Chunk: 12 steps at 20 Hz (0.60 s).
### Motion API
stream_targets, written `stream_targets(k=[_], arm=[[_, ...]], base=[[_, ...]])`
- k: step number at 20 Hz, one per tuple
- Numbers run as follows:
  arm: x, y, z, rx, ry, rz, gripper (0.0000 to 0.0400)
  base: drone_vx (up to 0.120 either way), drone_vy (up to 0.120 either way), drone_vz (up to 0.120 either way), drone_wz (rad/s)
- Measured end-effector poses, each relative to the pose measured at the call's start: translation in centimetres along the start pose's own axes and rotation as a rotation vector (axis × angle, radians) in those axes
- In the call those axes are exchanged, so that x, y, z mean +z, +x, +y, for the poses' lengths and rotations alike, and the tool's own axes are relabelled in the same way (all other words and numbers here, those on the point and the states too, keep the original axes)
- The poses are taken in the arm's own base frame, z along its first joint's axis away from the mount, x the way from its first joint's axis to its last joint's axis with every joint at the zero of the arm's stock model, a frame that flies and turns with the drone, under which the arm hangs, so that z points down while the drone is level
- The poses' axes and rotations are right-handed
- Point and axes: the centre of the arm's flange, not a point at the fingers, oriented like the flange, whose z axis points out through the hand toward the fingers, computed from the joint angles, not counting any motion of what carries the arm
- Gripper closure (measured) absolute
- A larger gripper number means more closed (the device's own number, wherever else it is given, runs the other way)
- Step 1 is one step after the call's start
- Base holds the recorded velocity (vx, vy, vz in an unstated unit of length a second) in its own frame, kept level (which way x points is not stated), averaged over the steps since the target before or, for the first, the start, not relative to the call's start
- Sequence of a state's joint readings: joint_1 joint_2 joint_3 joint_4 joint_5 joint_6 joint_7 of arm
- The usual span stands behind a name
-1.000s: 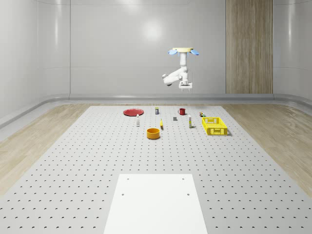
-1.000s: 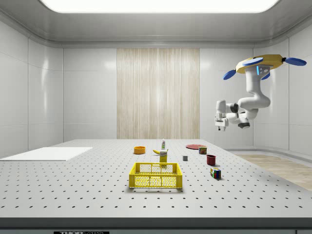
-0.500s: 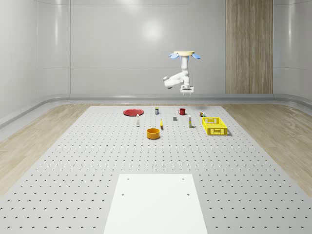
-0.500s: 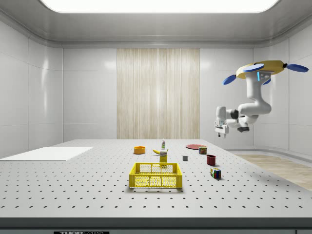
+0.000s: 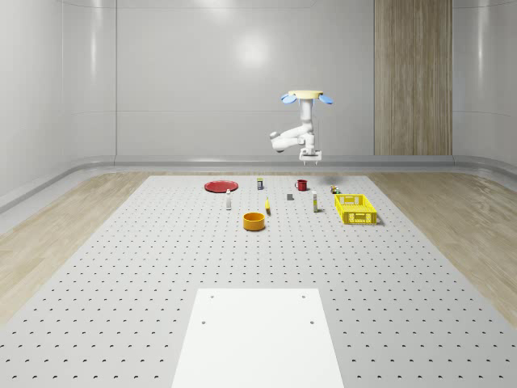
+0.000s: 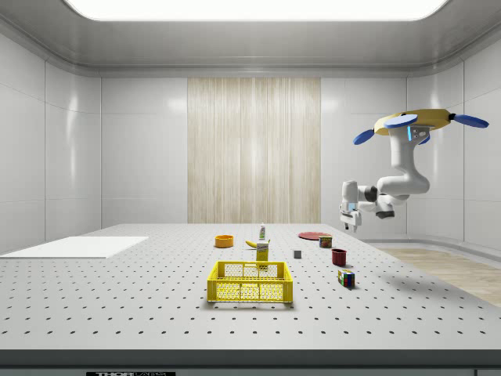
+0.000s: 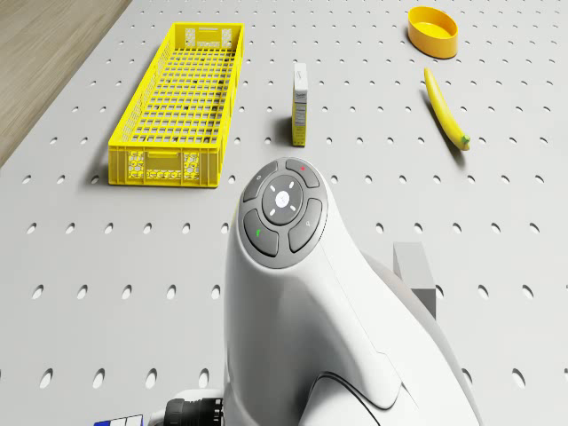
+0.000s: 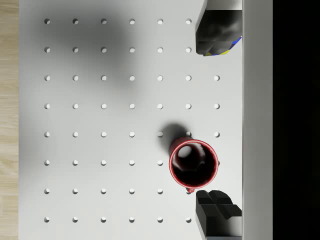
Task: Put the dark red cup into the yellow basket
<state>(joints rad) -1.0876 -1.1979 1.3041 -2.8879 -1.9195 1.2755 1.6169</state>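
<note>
Pale glossy walls (image 5: 202,73), a wood-slat panel (image 5: 413,77) at 1 o'clock, wood floor (image 5: 48,218) around the perforated desk (image 5: 145,275), bright ceiling light (image 6: 250,8).

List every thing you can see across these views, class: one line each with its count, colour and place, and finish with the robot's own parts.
Cup: one, dark red, upright on the table, below the gripper.
Basket: one, yellow, empty, on the table.
Bowl: one, orange-yellow, on the table.
Plate: one, red, far side in the whole-scene view.
Banana: one, yellow, lying flat.
Carton: one, yellow and white, standing beside the basket.
Block: one, grey.
Puzzle cube: one, multicoloured.
Table: one, pale grey, perforated.
Drone: one, yellow with blue rotors, hovering.
Gripper: one, open, above the cup.
</note>
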Motion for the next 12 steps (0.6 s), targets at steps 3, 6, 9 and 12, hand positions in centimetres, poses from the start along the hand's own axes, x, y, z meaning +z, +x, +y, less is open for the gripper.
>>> stream_targets(k=[3,6,9,12], arm=[[0.00,0.00,0.00,0.000,0.000,0.000,0.0000],[0.00,0.00,0.00,0.000,0.000,0.000,0.0000],[0.00,0.00,0.00,0.000,0.000,0.000,0.0000],[0.00,0.00,0.00,0.000,0.000,0.000,0.0000]], base=[[0.000,0.000,-0.120,0.000],[0.000,0.000,-0.120,0.000],[0.000,-0.027,-0.120,0.000],[0.013,-0.080,-0.080,0.000]])
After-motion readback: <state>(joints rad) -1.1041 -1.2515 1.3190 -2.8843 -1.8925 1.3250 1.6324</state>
